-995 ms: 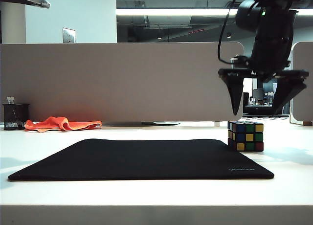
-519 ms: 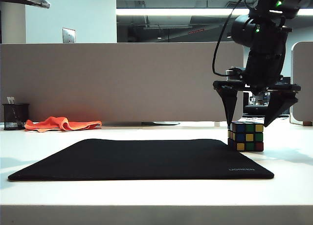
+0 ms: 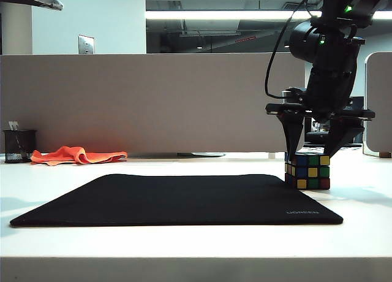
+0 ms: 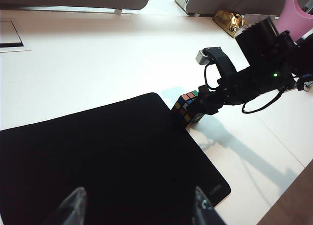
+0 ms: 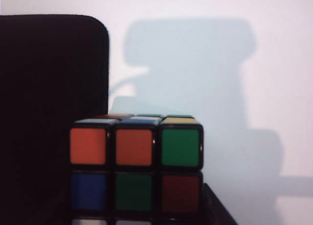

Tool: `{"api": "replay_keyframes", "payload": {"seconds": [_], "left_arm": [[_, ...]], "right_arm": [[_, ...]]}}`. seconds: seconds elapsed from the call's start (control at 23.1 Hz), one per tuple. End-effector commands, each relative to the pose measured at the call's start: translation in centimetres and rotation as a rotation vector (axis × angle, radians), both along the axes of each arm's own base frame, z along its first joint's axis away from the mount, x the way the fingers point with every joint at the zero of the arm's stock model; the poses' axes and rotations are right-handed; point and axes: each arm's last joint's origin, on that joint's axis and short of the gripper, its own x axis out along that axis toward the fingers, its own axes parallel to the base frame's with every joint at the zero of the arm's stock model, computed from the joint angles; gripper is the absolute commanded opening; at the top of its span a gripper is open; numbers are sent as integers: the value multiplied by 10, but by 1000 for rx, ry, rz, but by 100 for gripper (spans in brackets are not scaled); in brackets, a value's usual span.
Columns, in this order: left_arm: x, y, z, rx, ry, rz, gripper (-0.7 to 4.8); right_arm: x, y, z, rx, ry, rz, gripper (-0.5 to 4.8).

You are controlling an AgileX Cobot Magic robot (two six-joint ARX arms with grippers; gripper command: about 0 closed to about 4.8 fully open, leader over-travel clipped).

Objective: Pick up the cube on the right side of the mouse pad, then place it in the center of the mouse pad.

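The cube (image 3: 307, 171) sits on the white table (image 3: 184, 245), touching the mouse pad (image 3: 177, 199) at the pad's right edge, near its far corner. The right gripper (image 3: 312, 152) straddles the cube's top, fingers apart with one tip on either side; whether they touch it cannot be told. The left gripper (image 4: 137, 205) hangs released above the pad's near edge. The pad's surface lies bare and free.

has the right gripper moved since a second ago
Yes. The right gripper has dropped toward the cube; its fingertips now flank the cube top.
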Motion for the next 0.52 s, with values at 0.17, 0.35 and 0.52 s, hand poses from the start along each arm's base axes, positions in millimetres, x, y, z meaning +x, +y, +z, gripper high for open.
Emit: {"api": "replay_keyframes", "payload": {"seconds": [0.17, 0.35, 0.52], "left_arm": [[0, 0, 3, -1, -23, 1, 278], [0, 0, 3, 0, -22, 1, 278], [0, 0, 3, 0, -21, 1, 278]], "right_arm": [[2, 1, 4, 9, -36, -2, 282], [0, 0, 14, 15, -67, -2, 282], [-13, -3, 49, 35, -163, 1, 282]]}}
